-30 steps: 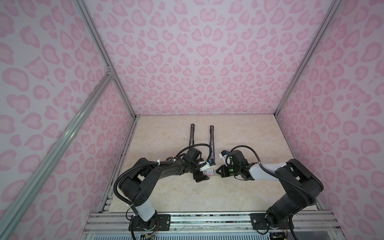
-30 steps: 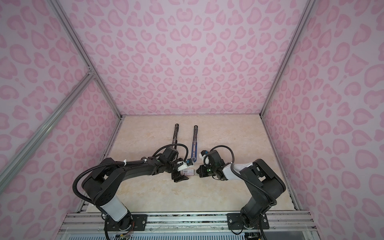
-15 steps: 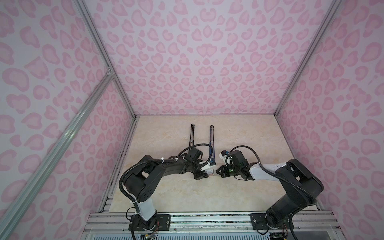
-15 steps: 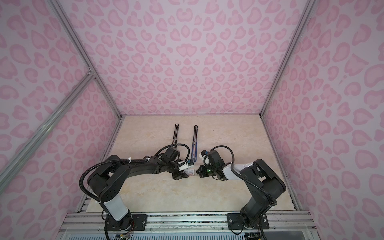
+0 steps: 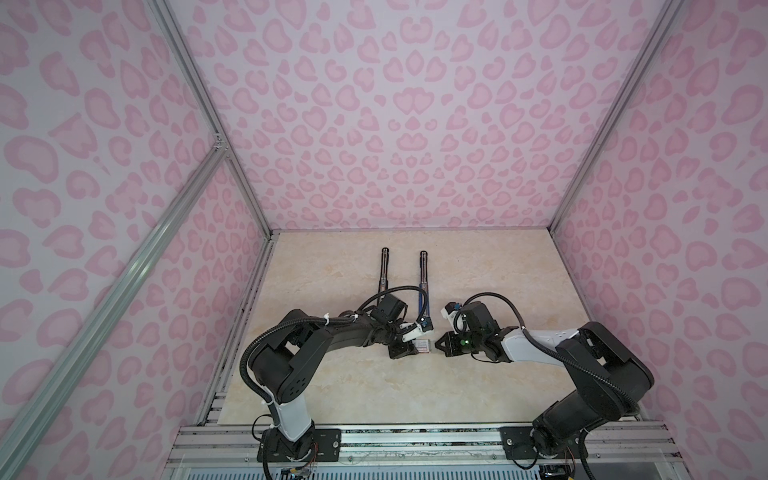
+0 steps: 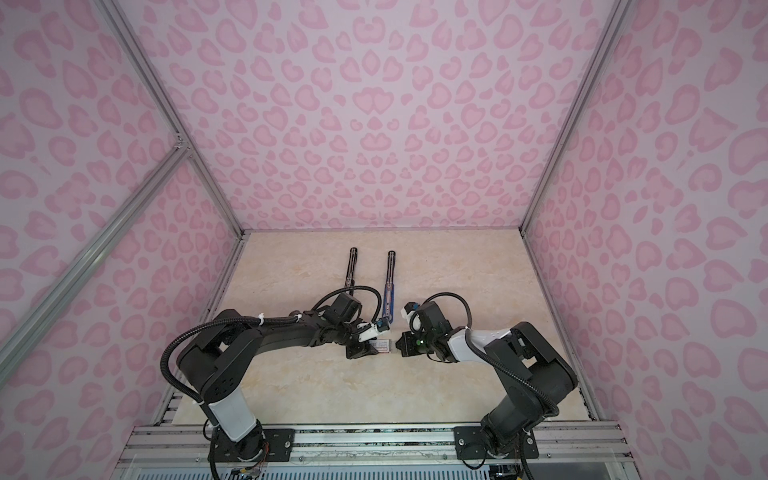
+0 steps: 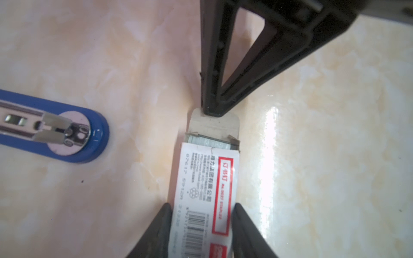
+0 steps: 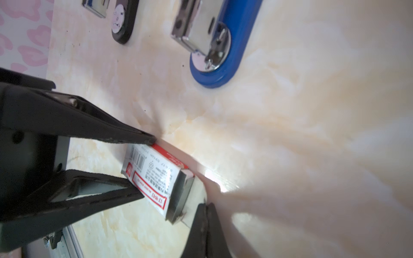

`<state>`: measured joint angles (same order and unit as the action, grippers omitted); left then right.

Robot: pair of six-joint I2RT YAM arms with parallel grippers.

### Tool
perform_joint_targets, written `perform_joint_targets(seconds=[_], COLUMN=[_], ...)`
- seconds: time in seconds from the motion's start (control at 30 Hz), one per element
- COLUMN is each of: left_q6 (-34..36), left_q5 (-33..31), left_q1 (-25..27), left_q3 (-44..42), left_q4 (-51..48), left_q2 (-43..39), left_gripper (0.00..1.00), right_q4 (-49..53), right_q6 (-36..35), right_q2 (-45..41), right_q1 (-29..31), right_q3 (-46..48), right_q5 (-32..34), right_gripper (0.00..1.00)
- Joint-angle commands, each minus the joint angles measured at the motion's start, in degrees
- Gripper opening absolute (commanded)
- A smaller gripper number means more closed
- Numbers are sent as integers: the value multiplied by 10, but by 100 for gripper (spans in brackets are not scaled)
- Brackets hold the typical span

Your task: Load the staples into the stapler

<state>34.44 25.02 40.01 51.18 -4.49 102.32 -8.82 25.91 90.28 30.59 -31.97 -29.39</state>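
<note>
Beige marble-look tabletop (image 5: 374, 386), pink-spotted walls (image 5: 395, 124). Item: staples (image 7: 210, 143), grey block inside white box (image 7: 201, 189), showing at its open end. L gripper (image 7: 202, 210): fingers pinch box sides. R gripper (image 7: 211, 111): closed, tip on box flap. Nearby: blue stapler (image 7: 67, 134), opened flat; black stapler (image 8: 121, 26) beside it.

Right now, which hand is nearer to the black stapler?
Left. The left hand straddles the staple box, toward the black stapler; the right hand, shut, meets the box's flap from the opposite side, beyond the blue stapler.
</note>
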Motion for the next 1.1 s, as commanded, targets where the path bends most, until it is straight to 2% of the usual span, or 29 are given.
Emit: perform_joint_targets(seconds=[0.0, 0.33, 0.47, 0.53, 0.77, 0.83, 0.97, 1.07], left_q6=[-4, -8, -10, -11, -13, -15, -14, -14], left_q5=[-4, -6, -5, -6, -7, -7, -7, -7], left_q1=[-1, -1, -1, -1, -1, -1, -1, -1], left_q3=[8, 12, 17, 16, 17, 17, 17, 17], left_q4=[-16, -20, -26, -25, -26, -26, -26, -25], left_q2=[5, 8, 10, 9, 10, 10, 10, 11], left_gripper=[45, 45, 45, 45, 45, 45, 45, 45], right_q4=[49, 64, 51, 50, 40, 38, 39, 46], right_q6=[0, -1, 17, 21, 37, 37, 39, 36], right_q2=[-8, -39, -48, -44, -1, 11, 29, 28], right_q1=[-9, -36, -24, -6, 27, 33, 34, 34], right_q3=[13, 34, 26, 13, -29, -37, -44, -40], right_q5=[30, 29, 29, 35, 54, 58, 61, 68], right_gripper=[0, 0, 24, 31, 41, 38, 24, 20])
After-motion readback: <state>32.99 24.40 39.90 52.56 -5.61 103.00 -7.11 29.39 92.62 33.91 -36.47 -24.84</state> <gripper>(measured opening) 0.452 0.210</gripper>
